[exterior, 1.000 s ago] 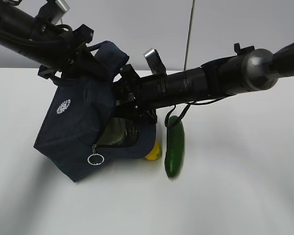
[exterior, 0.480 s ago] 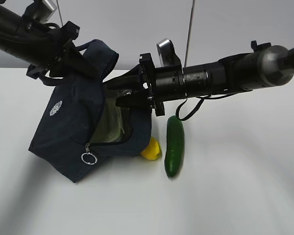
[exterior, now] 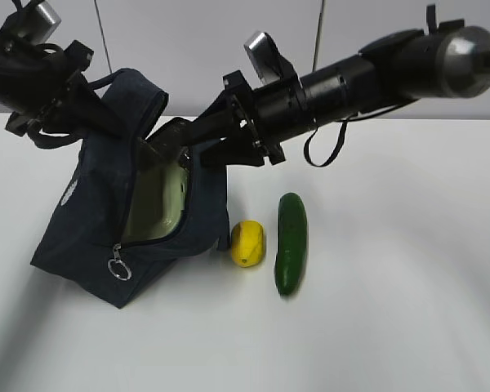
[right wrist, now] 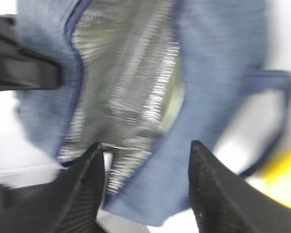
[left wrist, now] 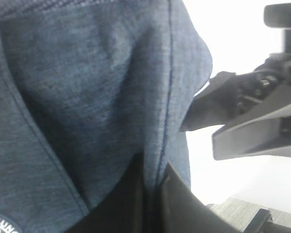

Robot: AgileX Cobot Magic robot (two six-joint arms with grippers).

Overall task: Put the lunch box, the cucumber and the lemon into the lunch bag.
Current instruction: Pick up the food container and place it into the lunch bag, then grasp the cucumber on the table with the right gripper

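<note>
The white table (exterior: 392,327) carries the navy lunch bag (exterior: 82,220), which the left gripper (exterior: 106,114) holds up by pinching its top fabric, so the unzipped mouth gapes and shows the lunch box (exterior: 155,204) lying inside. Above that mouth the right gripper (exterior: 167,143) hangs with its fingers (right wrist: 203,189) spread and nothing between them (the silver lining shows in the gap). The cucumber (exterior: 291,242) lies on the table right of the bag, with the lemon (exterior: 248,243) between the two, just beside the cucumber.
</note>
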